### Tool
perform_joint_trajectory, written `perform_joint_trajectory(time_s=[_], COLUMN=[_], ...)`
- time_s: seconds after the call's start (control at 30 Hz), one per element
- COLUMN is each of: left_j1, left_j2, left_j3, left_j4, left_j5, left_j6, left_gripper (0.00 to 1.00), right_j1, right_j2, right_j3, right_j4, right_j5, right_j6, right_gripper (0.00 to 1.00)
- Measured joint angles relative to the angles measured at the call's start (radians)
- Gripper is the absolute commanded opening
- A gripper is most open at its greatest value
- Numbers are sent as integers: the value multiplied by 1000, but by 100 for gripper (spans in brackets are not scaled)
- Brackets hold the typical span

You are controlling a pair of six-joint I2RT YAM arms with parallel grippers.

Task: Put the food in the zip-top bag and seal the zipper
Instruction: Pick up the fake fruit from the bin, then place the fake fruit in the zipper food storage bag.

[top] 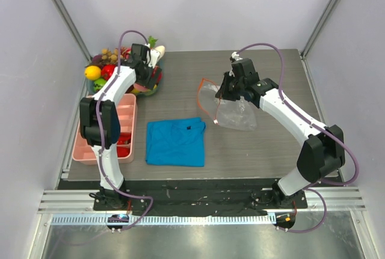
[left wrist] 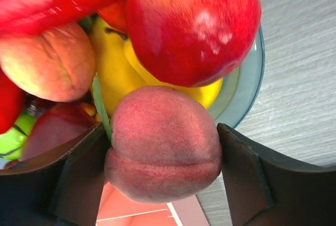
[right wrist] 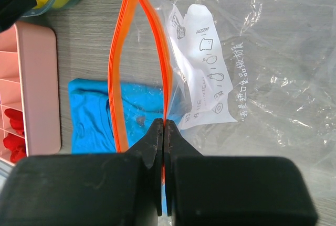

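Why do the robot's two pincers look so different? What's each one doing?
The left pincer is spread wide around a fat round peach; the right pincer is squeezed nearly flat on the thin orange zipper. The left pincer is at the bowl of fruit; the right pincer is far from it, lifting one edge of the clear bag. Both are black, and the left is closing on the peach while the right grips the zipper.

1. Your left arm [top: 111, 94]: white shells, black joints, dark block at the shoulder.
2. Your right arm [top: 283, 112]: same build, white links, black elbow and wrist.
3. You've got a purple-grey cable [top: 264, 45] arching off each arm.
4. Your left tool [left wrist: 165, 184]: matte black fingers [left wrist: 247, 179], broad, angular.
5. Your right tool [right wrist: 164, 131]: black fingers [right wrist: 149, 150], scuffed, tapering to thin tips, blocky bodies behind.
6. Your bases [top: 111, 194]: black.
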Motion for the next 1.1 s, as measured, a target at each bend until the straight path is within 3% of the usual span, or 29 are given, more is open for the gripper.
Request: perform_joint_trajectory(time_s=[0.03,0.1,0.2,0.4,0.8,1.1], left_j1=[0,0,0,0,-16,-63], left_j2=[0,-1,-13,-110,-465,-484], left_j3=[7,23,41,77,198,178], left_j4=[0,0,-18,-103,-100,-75], left_j5=[0,0,3,54,424,533], left_j6=[1,-3,-11,-64,-314,-411], left_gripper=[62,52,49,50,54,58], right_j1=[0,0,0,0,0,2], right_j2=[0,0,0,0,0,-3], right_j3=[0,1,7,16,8,-116], right_j4=[0,0,0,47,328,387], right_j5=[-2,-6,-28,-163,-472,-486], right_j6=[0,0,1,66,373,476], right_gripper=[1,1,1,1,1,1])
